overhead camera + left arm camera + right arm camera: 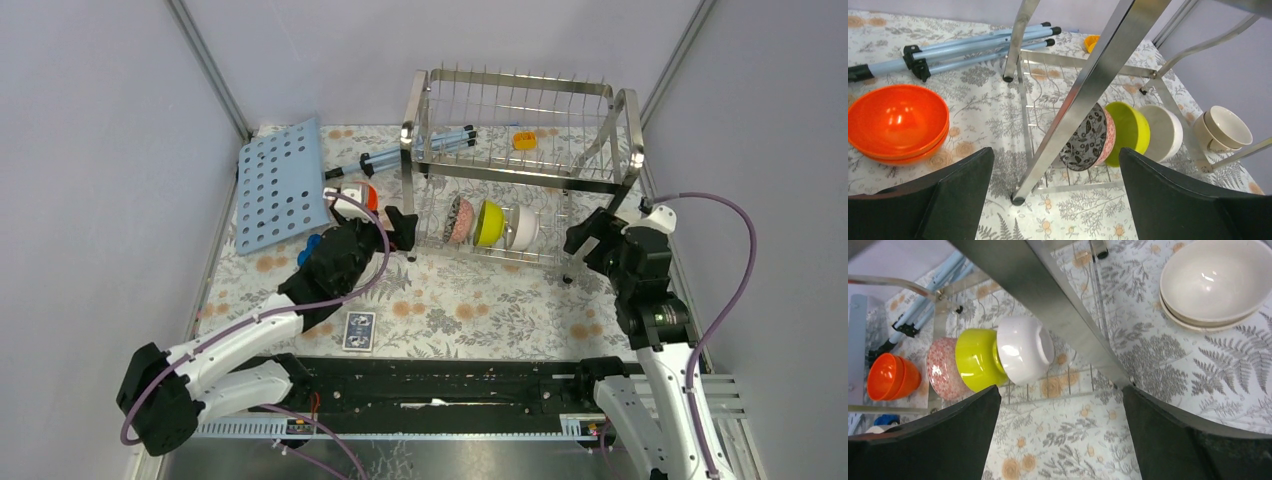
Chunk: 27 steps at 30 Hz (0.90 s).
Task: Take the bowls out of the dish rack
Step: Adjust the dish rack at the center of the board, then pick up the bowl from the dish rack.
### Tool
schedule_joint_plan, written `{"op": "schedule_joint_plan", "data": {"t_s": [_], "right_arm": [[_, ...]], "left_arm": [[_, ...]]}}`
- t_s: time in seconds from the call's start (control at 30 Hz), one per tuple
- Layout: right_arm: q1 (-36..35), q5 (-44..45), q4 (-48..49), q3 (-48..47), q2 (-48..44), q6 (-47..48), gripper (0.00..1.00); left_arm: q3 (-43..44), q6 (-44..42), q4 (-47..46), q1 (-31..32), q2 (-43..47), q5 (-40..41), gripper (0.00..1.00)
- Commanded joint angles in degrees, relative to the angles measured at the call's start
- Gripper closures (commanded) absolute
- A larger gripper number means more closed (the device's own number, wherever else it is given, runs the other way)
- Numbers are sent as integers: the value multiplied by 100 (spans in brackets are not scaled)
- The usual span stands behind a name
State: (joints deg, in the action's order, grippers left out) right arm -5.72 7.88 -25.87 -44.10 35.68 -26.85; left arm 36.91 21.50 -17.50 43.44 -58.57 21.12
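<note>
The steel wire dish rack [520, 174] stands at the back of the table. On its lower tier three bowls stand on edge: a pink floral bowl [459, 219], a yellow-green bowl [488, 222] and a white bowl [521, 226]. My left gripper [402, 228] hangs open at the rack's left front leg [1088, 90], with nothing between its fingers. Beside it, stacked orange bowls [895, 120] sit on the table. My right gripper [583, 240] is open and empty at the rack's right front leg [1048, 295]. Stacked cream bowls [1215, 282] rest on the table right of the rack.
A light-blue perforated board [282, 185] lies at the back left. Blue folded poles [420, 148] lie behind the rack's left end, and a small orange piece [524, 139] lies behind the rack. A dark card box [359, 331] lies near the front edge.
</note>
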Motion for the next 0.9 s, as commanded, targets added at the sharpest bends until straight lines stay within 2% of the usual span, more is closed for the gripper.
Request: {"op": "schedule_joint_plan", "data": {"t_s": [0.0, 0.13, 0.3, 0.47, 0.63, 0.73, 0.87], "right_arm": [[-86, -106, -824, -407, -205, -132, 0], [-153, -59, -1520, -452, -533, -324, 0], [-207, -481, -1920, -284, -1156, -495, 0], [-220, -1236, -1980, -79, -1574, -787, 0], [-219, -1959, -1478, 983, -2208, -1338, 1], [-217, -2191, -890, 1447, -2752, -1744, 2], [-219, -2194, -744, 1734, -3118, -1977, 2]], "left_arm": [[201, 337, 924, -27, 413, -62, 1], [229, 699, 1709, -26, 1089, -604, 1], [-233, 1312, 2123, 32, 1951, -1308, 1], [-824, 1760, 2112, 668, 2350, -1156, 1], [-799, 1741, 1776, 1867, 1706, -185, 1], [-569, 1595, 1213, 1992, 975, -40, 1], [9, 1288, 828, 1903, -150, -1, 1]]}}
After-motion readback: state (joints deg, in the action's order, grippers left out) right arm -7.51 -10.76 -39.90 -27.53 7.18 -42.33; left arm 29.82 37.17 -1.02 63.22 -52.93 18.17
